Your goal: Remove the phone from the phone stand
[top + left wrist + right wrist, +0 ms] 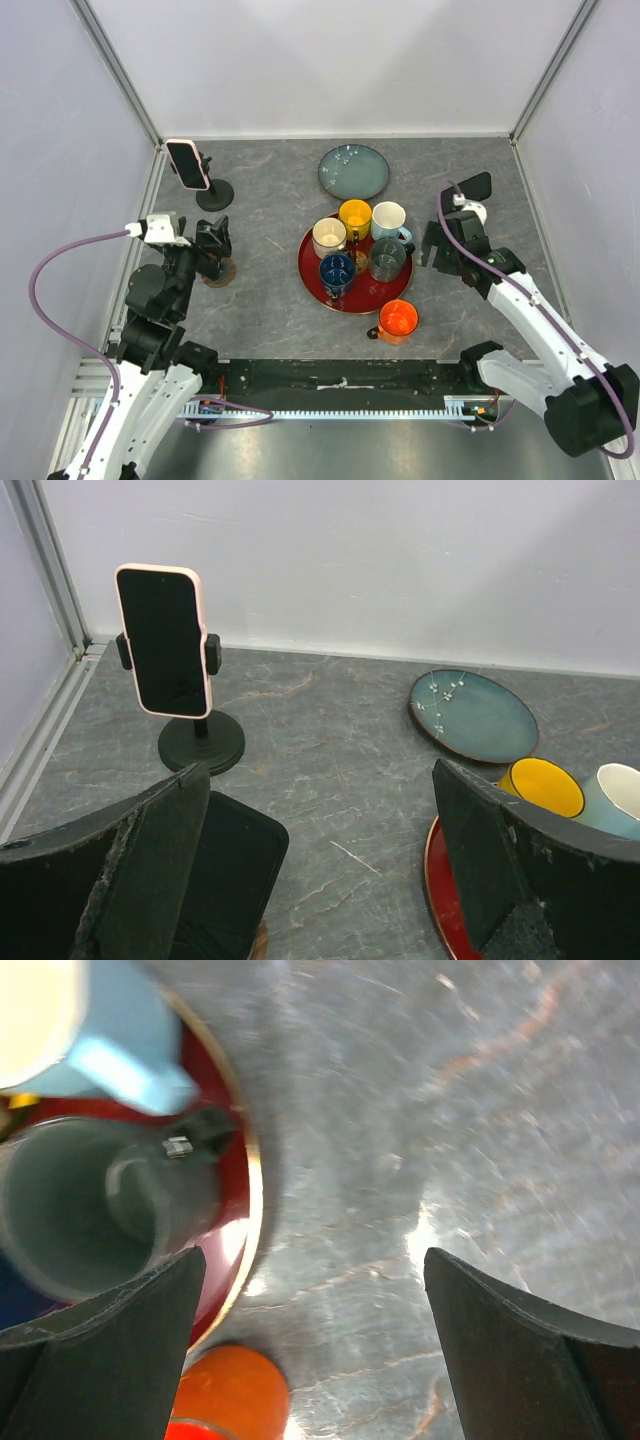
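Observation:
The phone (187, 163), black-screened in a pink case, stands clamped upright in a black phone stand (214, 194) at the table's far left corner. In the left wrist view the phone (163, 640) and the stand's round base (201, 742) lie ahead and to the left. My left gripper (213, 243) is open and empty, a short way in front of the stand; in its own view it (320, 880) hovers over bare table. My right gripper (432, 245) is open and empty beside the tray's right edge, over bare table in its own view (315, 1350).
A red tray (350, 308) holds several cups mid-table. A teal plate (354, 171) lies behind it, an orange cup (398, 320) in front. A dark flat slab (225, 865) lies on a brown disc under my left finger. A dark object (472, 187) stands far right.

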